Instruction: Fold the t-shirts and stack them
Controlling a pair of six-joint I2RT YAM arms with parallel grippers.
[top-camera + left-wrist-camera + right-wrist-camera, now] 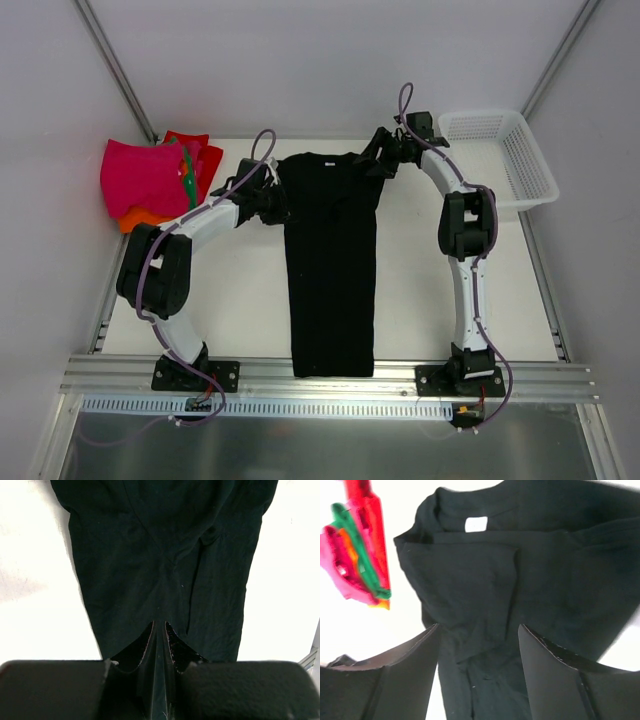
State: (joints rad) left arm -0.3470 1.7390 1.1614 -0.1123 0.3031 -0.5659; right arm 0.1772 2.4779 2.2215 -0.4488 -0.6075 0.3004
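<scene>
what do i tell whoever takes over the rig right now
Left pincer: shut and empty, above the left edge of the black t-shirt.
Right pincer: open, over the shirt's right shoulder near the collar.
The shirt lies as a long narrow strip mid-table, sides folded in. Coloured folded shirts are piled at the far-left corner.
Done: the lengthwise fold, by the look of it.
Left: fold it short, then stack it on the pile.
</scene>
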